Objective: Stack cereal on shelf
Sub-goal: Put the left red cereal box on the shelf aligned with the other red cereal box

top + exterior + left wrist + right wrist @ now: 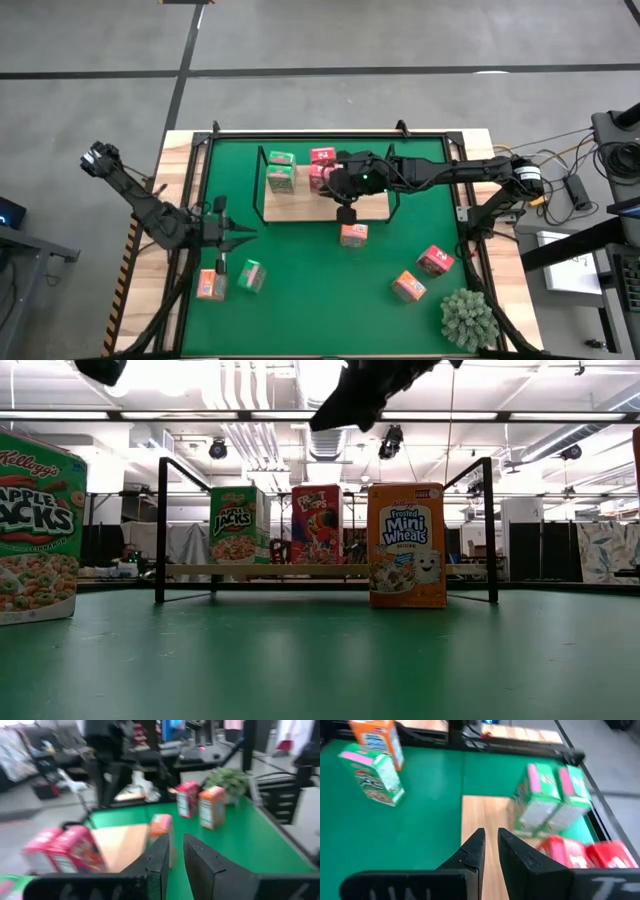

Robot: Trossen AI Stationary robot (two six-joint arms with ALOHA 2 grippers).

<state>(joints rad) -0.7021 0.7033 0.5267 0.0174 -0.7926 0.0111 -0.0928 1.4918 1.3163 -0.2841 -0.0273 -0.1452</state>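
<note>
**shelfbot:** From the overhead cam: my right claw [346, 214] hangs over the middle of the shelf [300, 208], nipped nearly shut on nothing. Two green boxes [281, 170] and two pink-red boxes [322, 168] sit on the board. An orange box [353, 235] stands on the green mat [320, 290] just in front of the shelf.

**gripfan:** And your left one?

**shelfbot:** My left claw [246, 238] is over the mat's left side, also nearly closed and empty, above an orange box [211, 285] and a green box [250, 275]. A pink-red box [434, 261] and another orange one [408, 287] sit right, near the spiky plant [467, 318].

**gripfan:** Low cam?

**shelfbot:** Green [237, 524] and pink-red [316, 524] boxes upright on the shelf, Mini Wheats box [406, 545] in front, Apple Jacks box [40, 528] close at the left edge.

**gripfan:** Wrist cams?

**shelfbot:** Left shows fingers [159, 865] almost touching, a narrow gap only. Right shows the same over the wood board.
</note>
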